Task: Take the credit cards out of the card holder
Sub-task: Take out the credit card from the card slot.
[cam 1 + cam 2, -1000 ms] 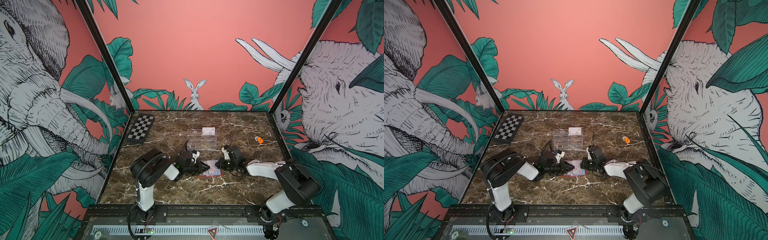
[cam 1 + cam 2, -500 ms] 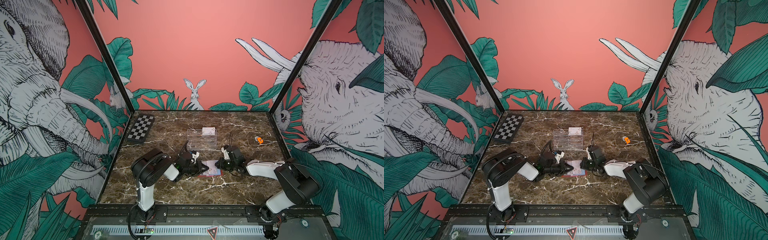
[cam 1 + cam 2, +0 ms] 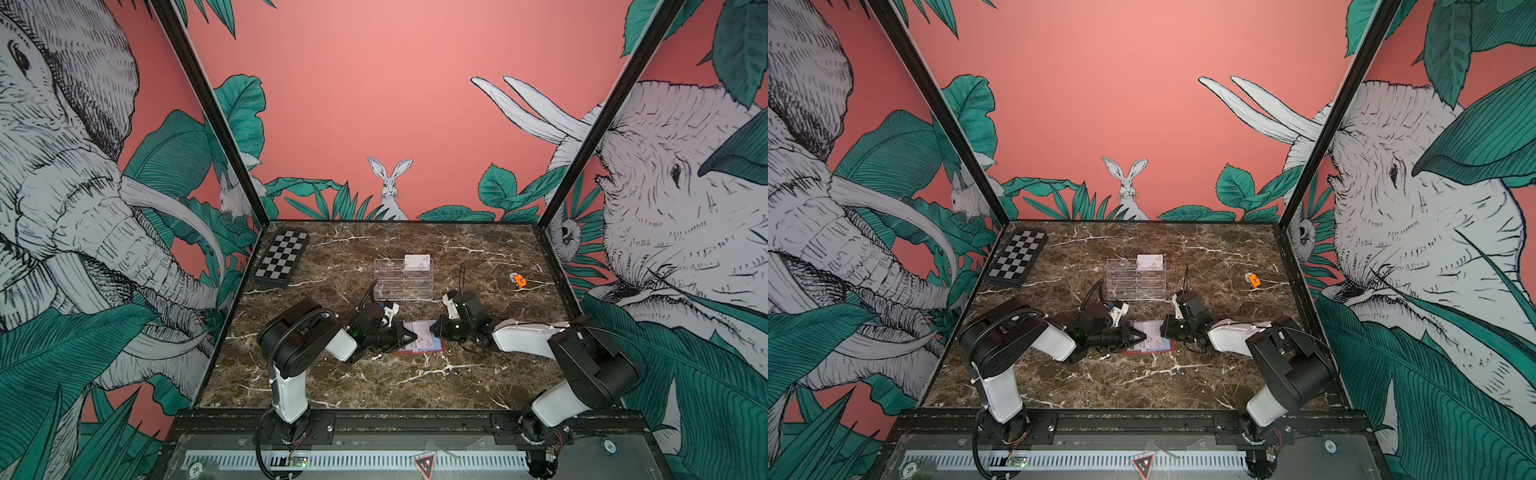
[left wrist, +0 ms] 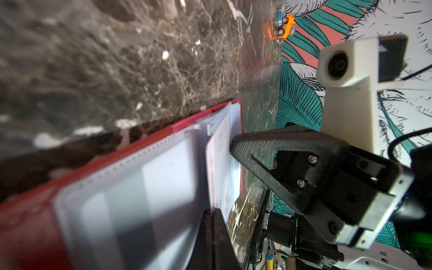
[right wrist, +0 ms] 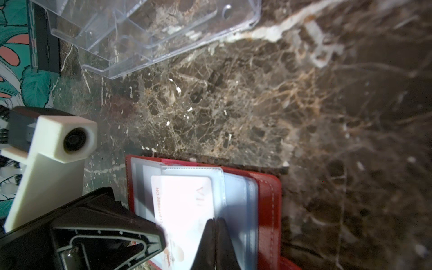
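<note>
12 o'clock of card holder (image 3: 426, 345): we meet the clear acrylic rack (image 3: 403, 284), near.
9 and 3 o'clock: left gripper (image 3: 412, 337) and right gripper (image 3: 433, 329) crowd both ends.
6 o'clock: we find bare marble table (image 3: 374, 384), open passage.

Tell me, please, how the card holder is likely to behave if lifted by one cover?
The card holder would probably flop open, since it lies spread like a booklet. Its clear sleeves bow upward, so they likely bend easily. It looks thin and flat, so probably light and unlikely to roll.
</note>
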